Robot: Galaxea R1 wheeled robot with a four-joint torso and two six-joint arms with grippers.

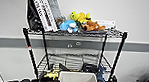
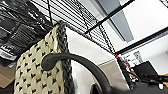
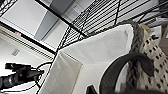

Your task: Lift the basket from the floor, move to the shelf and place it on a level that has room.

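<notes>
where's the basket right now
In the head view the basket sits bottom centre, right in front of the shelf, near its second wire tier.

The shelf (image 1: 76, 34) is set against the wall (image 1: 137, 17), directly ahead. On its topmost tier, books (image 1: 43, 13) are leaned at the left end, with soft toys (image 1: 81, 23) laid to their right and a flat box (image 1: 106, 23) placed behind the toys at the right end. The level (image 1: 71, 61) below is found under that tier, between the posts. The basket (image 1: 77, 80) is positioned in front of the shelf, centred between the front posts, at the height of the level's front edge.
</notes>
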